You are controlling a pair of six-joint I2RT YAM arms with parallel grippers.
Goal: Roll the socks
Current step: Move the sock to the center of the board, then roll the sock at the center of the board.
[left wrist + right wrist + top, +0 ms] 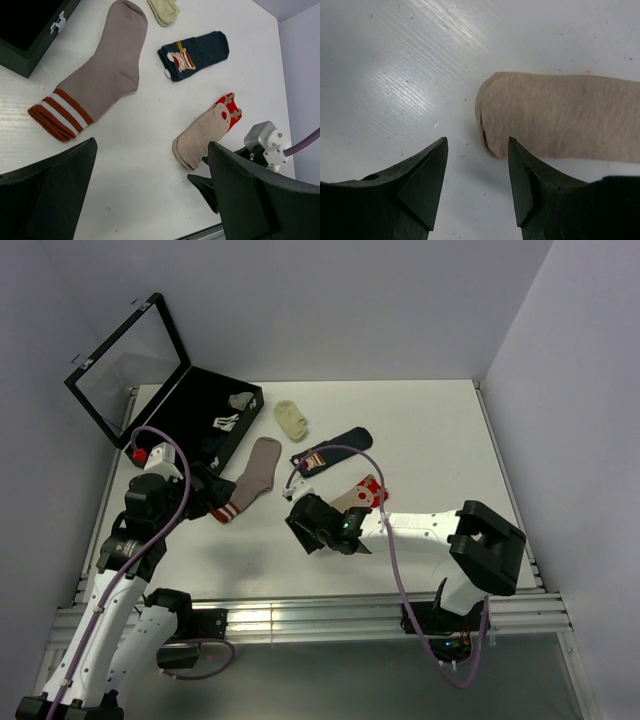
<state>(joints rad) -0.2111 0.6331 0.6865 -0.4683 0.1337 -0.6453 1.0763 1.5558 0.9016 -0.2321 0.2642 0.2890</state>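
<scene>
Right wrist | right end effector point(477, 142) spread, beige sock point(560, 117) cuff just ahead | left end effector point(152, 145) spread

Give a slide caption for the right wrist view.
Open right gripper poised at the open end of the beige sock.

light: dim, uneven | glare: streaks on table point(410, 85) | shadows: soft | focus: jaws slightly blurred

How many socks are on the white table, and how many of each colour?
Pink sock: 1
Dark blue sock: 1
Beige sock: 1
Pale yellow sock: 1
Total: 4 socks
</scene>
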